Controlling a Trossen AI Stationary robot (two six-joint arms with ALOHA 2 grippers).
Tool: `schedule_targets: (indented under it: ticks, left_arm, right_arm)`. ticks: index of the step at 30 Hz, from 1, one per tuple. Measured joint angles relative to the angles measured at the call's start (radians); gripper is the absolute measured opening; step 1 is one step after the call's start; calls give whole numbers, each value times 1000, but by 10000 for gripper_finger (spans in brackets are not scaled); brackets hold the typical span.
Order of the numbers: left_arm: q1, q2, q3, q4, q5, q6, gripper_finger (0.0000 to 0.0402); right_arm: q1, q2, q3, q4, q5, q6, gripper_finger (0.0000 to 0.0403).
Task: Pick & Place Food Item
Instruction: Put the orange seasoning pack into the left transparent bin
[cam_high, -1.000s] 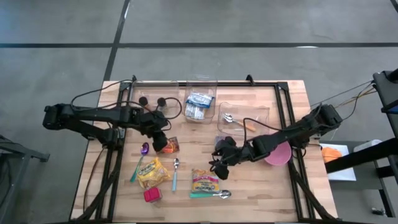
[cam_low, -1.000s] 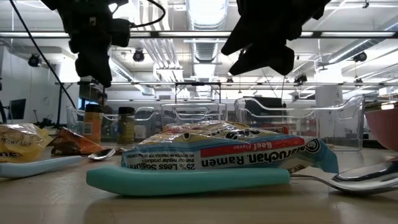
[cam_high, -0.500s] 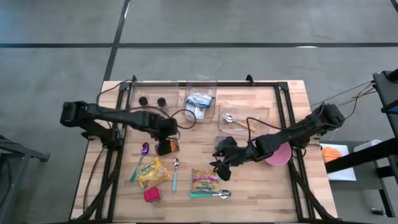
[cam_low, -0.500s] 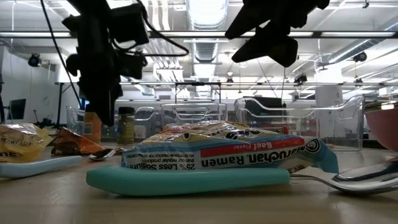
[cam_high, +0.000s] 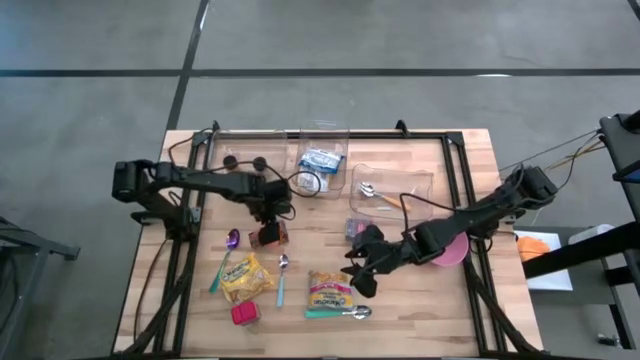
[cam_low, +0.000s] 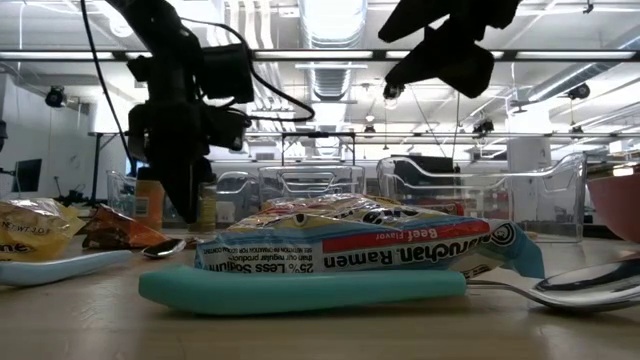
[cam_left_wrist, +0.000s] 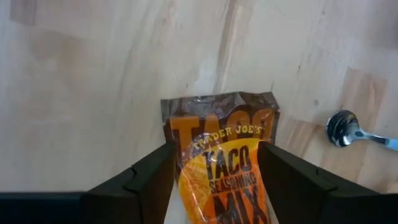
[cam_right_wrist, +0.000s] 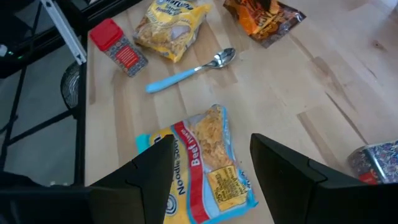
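Down over the wooden table my left gripper has come since a moment ago, turning a little above the packet, and its jaws have spread as it dropped. Nearest to me now, in my left wrist view, my two dark fingers stand apart on either side of the taco seasoning packet — they straddle it without pinching, so I am holding nothing yet. That is the relation my next move turns on: the packet lies flat directly beneath me, between the fingers, and as I judge it I need only sink a little and close. Its long axis runs away from my wrist along the line of my fingers, so I would close across its short width; the crimped brown end points away from me, the printed orange body toward me. From above, the packet sits left of the table's middle, with a purple spoon just beside it and a blue-handled spoon and a yellow snack bag nearer the front edge. Farther across, my right gripper hangs over a ramen packet, jaws parted and empty — well apart from the taco packet, so the left arm is plainly the nearer one. Beyond, along the far edge, stands a clear bin of pouches.
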Motion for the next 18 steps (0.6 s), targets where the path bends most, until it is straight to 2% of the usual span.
schedule_targets:
  ticks: [18]
  left_arm:
    - [38, 120, 5, 28, 6, 37, 230]
  right_arm:
    - [19, -10, 0, -9, 3, -3, 206]
